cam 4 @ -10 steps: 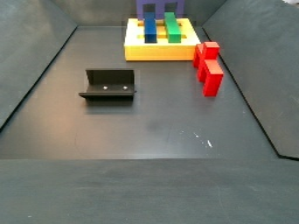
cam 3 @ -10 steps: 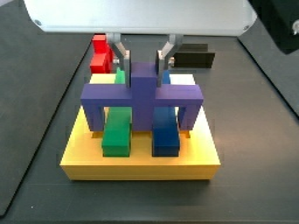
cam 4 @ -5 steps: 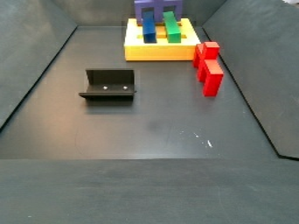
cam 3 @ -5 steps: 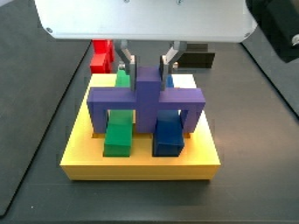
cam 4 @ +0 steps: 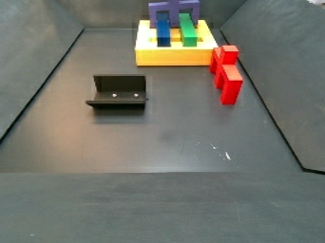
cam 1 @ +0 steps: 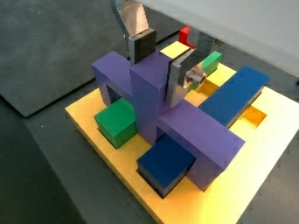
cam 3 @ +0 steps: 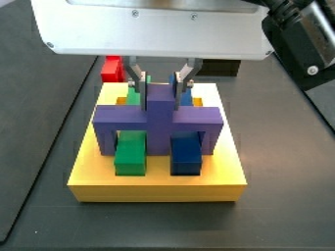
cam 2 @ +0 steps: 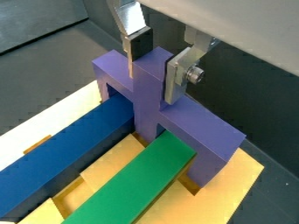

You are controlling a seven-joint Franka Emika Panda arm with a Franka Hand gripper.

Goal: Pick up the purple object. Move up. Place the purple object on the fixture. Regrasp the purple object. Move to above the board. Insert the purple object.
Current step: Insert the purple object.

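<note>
The hand sits upper centre in both wrist views, its silver fingers closed on the raised stub of the purple object. In a side view the hand is at upper centre, above the board. The purple object straddles the green bar and blue bar on the yellow board. In a side view, the fixture stands mid-left on the dark floor, well apart from the board at top centre; a red block lies just beside the board.

Wrist views close above the board, side views near and far, gripper over board
</note>
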